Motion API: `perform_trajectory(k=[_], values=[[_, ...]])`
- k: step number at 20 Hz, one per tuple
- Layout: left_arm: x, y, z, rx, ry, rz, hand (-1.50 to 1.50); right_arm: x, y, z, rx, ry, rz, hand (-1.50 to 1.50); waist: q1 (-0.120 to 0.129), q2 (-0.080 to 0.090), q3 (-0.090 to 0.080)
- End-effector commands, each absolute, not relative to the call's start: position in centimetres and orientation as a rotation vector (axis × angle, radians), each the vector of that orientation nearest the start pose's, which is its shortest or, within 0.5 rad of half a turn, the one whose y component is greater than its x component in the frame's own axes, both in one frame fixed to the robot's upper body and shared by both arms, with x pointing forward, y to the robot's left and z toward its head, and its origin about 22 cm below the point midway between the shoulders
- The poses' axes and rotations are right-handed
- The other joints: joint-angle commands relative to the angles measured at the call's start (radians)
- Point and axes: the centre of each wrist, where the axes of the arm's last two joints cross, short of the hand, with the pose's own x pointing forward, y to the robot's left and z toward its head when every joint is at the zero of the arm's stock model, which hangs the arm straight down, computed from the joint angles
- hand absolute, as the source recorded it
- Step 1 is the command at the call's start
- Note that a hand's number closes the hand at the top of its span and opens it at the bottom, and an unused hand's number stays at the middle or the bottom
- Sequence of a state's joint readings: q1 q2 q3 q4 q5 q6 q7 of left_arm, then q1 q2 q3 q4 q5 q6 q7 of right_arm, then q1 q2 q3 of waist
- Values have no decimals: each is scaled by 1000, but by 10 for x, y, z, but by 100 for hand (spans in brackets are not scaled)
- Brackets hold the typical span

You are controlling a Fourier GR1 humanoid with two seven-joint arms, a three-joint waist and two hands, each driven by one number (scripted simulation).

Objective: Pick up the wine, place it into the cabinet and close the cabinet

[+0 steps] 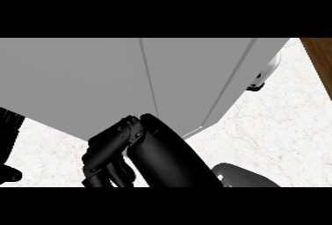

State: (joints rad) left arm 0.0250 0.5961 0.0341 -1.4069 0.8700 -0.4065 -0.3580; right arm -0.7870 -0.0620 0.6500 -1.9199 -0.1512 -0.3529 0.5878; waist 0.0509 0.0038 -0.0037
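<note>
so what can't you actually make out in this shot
- Wine bottle: not identifiable in the head view; the right robot hand and dark forearm fill the middle.
- Cabinet inside: hidden, only grey outer panels show.
- Left robot hand: cut off by the left edge, fingers unclear.
- Object behind the cabinet's right side: mostly hidden by it.

Robot body, head view. Right hand [113, 151], lower centre of the frame: matte black, blocky segmented casing with small pale fasteners near its upper edge; its fingers [103, 175] are rounded black bars. Left hand [9, 145], left edge: black, ribbed surface.
</note>
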Motion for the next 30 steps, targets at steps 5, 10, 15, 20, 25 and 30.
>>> perform_trajectory(k=[5,10,15,20,25,30], values=[[232,393,8,-416,-1847,128,-150,254,15,246,559,-1762,565,150,-31,-2,2],[231,417,26,-384,-1834,143,-150,294,3,223,575,-1716,496,150,-35,-1,3],[226,408,32,-372,-1855,125,-150,330,-14,206,504,-1691,459,150,-37,-3,4],[236,404,20,-407,-1861,146,-150,346,-28,172,479,-1696,480,150,-45,-1,3],[250,412,46,-379,-1858,152,-150,367,-46,182,438,-1709,484,150,-45,1,4],[232,403,32,-411,-1851,115,-150,381,-58,171,376,-1721,486,150,-29,3,3]])
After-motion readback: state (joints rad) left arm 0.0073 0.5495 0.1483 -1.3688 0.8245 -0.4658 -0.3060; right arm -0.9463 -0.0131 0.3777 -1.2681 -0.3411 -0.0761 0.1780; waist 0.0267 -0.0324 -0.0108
